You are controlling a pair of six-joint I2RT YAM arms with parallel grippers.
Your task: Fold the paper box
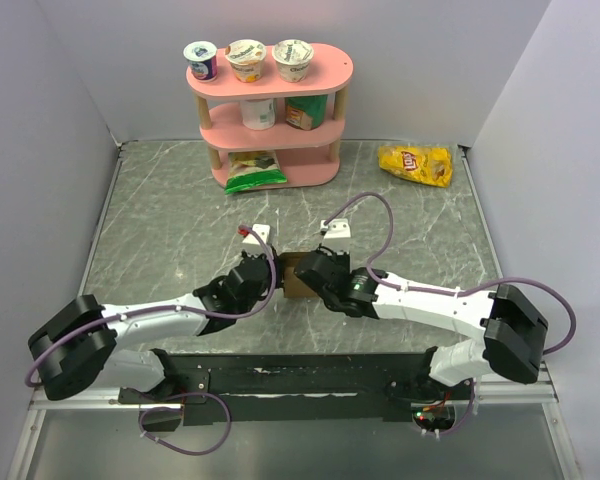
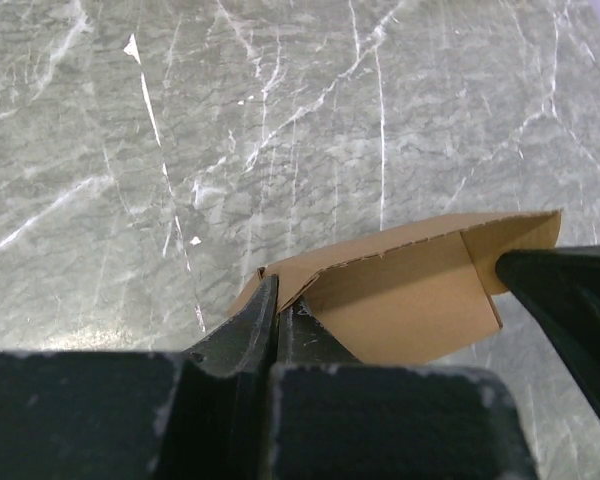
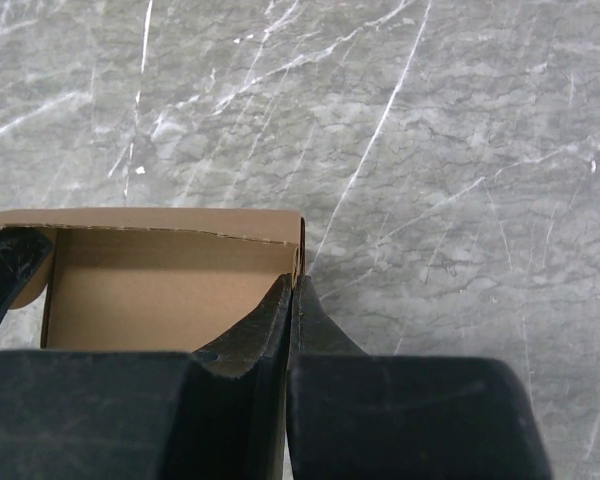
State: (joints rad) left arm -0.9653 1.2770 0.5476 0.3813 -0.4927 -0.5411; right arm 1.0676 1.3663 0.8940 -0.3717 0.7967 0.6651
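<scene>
Progress, left to right. In the overhead view your two arms meet at the centre of the frame, with the paper box [image 1: 292, 285] between them, held up above the table.

The left gripper [image 2: 278, 300] has its claw pressed together on the near left edge of the cardboard, at the lower centre of the left wrist view. I judge this a pinch on a side panel.

The box is part-formed. The right wrist view shows an open tray at left of centre, with a floor, a back wall and a raised corner. The left wrist view shows one panel lying slanted rather than upright, and an end flap standing out at the right.

The right gripper [image 3: 293, 290] is likewise closed to a slit, clamped on the box wall at its right-hand corner.

Judgement: you are about midway. Walls are up on at least two sides; squaring the slanted panel, tucking the flaps and closing the top remain.

Surface and room. The table [image 1: 180, 200] is grey stone-patterned with pale veins, flat and dry. Plain pale walls enclose it. At upper centre stands a pink shelf [image 1: 330, 70] carrying cups [image 1: 246, 58] and a green bag [image 1: 254, 170]. A yellow chip bag [image 1: 416, 164] lies at upper right, well apart from the work.
</scene>
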